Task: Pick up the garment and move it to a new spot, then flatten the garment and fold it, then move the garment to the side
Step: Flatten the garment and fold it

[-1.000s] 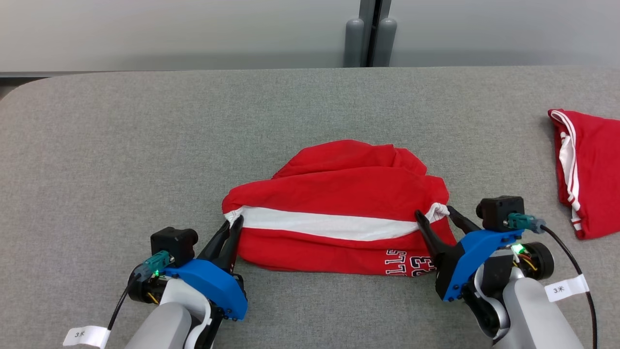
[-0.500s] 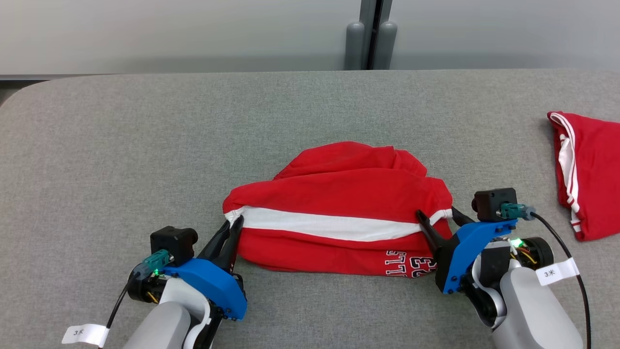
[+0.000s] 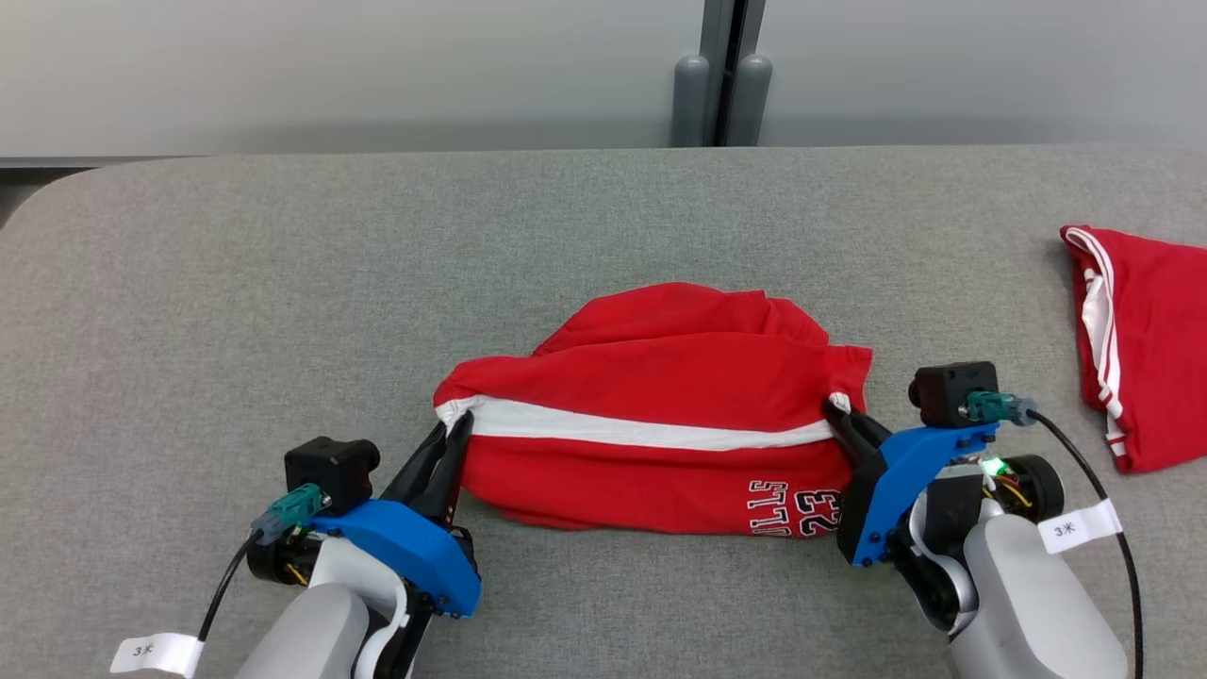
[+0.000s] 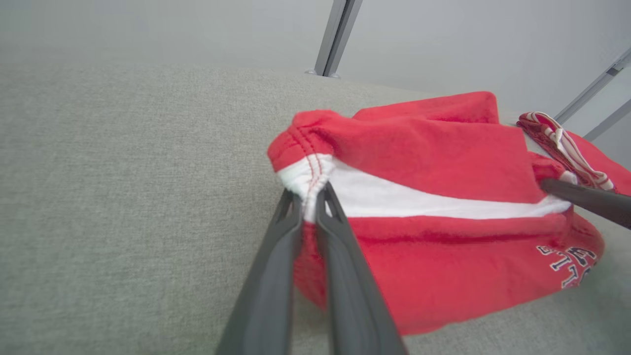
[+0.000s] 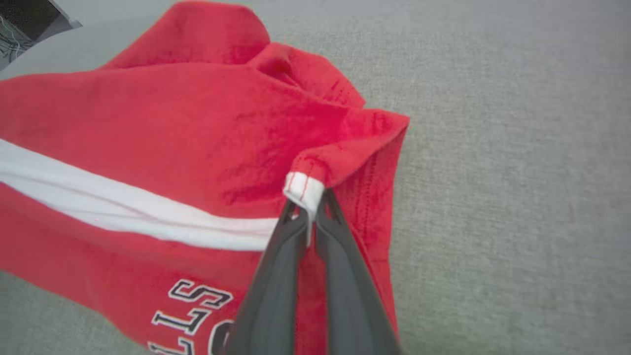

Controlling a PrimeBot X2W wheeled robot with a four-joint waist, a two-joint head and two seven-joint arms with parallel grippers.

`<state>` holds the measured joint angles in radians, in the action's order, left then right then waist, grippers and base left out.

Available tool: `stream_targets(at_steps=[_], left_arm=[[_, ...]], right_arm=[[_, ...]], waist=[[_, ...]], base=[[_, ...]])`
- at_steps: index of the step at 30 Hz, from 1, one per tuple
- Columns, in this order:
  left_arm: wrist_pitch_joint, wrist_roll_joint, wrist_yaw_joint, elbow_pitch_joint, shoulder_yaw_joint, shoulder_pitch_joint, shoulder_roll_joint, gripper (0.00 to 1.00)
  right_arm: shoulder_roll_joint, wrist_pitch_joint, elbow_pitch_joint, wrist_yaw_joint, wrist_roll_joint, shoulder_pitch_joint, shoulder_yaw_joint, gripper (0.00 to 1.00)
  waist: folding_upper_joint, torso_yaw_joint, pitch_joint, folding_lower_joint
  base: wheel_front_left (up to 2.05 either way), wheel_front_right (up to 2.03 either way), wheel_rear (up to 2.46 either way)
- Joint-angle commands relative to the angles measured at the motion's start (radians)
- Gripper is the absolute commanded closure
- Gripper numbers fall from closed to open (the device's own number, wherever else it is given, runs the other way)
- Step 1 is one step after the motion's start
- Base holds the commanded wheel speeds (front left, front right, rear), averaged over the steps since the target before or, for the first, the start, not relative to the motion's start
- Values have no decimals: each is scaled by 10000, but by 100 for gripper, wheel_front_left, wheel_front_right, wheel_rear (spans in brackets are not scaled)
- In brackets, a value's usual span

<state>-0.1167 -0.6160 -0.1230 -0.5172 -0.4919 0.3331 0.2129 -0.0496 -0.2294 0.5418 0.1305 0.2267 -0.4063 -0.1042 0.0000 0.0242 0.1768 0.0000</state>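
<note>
The garment [image 3: 660, 415] was pinched at both ends of its white stripe [image 3: 641, 432]: the left claw [image 3: 453, 430] clenched on the centre-left corner, the right claw [image 3: 837, 409] on the centre-right one, probably to lift it taut. Red, rumpled and lettered, it lay mid-frame on the grey table [image 3: 283, 283].

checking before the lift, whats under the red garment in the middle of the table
The grey table shows around the red garment, and a lower layer of its own cloth, with lettering, sticks out in front. Anything beneath the middle is hidden.
</note>
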Motion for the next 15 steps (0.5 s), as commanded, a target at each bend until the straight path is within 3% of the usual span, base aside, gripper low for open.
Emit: stream_targets(at_steps=[1, 6, 11, 15], left_arm=[[-144, -129, 9, 198, 106, -38, -15, 100], [-158, -1008, -61, 1287, 359, 10, -121, 100], [771, -2123, -99, 3173, 503, 393, 405, 100], [1612, -3064, -102, 4291, 834, 735, 660, 100]], right_arm=[[-18, 150, -353, 5, 92, 142, 80, 100], [-18, 150, -2091, 5, 58, 678, 432, 100], [-18, -695, -4858, 5, -253, 1261, 1007, 100], [-13, -1490, -6274, 5, -248, 1141, 1201, 100]], waist=[[0, -12, -107, 0], [0, -80, -359, 0], [0, -243, -372, 0], [0, -395, -114, 0]], base=[[0, 0, 0], [0, 0, 0], [0, 0, 0], [0, 0, 0]])
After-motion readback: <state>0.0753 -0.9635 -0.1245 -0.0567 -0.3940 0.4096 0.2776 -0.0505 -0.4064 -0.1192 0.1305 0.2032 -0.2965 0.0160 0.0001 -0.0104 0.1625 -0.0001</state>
